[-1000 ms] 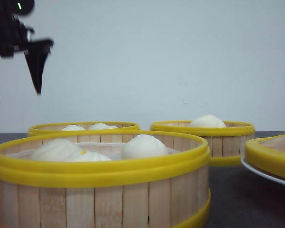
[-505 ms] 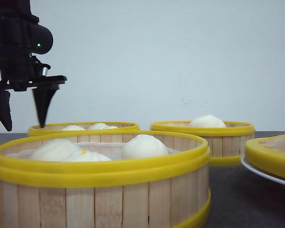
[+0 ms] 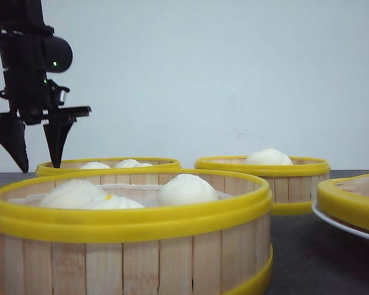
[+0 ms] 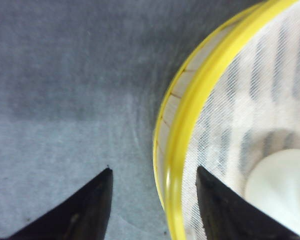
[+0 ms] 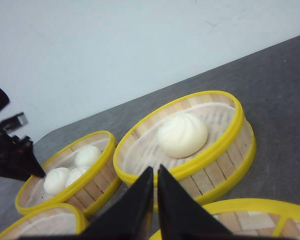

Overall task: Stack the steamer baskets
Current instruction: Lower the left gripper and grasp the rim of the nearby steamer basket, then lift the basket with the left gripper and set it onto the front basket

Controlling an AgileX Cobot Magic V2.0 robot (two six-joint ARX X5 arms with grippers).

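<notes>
Fingers of the left gripper stand wide across a basket rim; the right gripper is pinched together.

Left gripper has come down from high at the upper left of the front view to the far-left steamer basket, and shifted a bit right. Its fingers are now spread and straddle the basket's near-left rim: the wrist view shows one fingertip over the mesh liner inside, beside a bun, and the other fingertip outside over the grey table. The arm's dark body with its green light now fills more of the upper left in the front view.
</notes>
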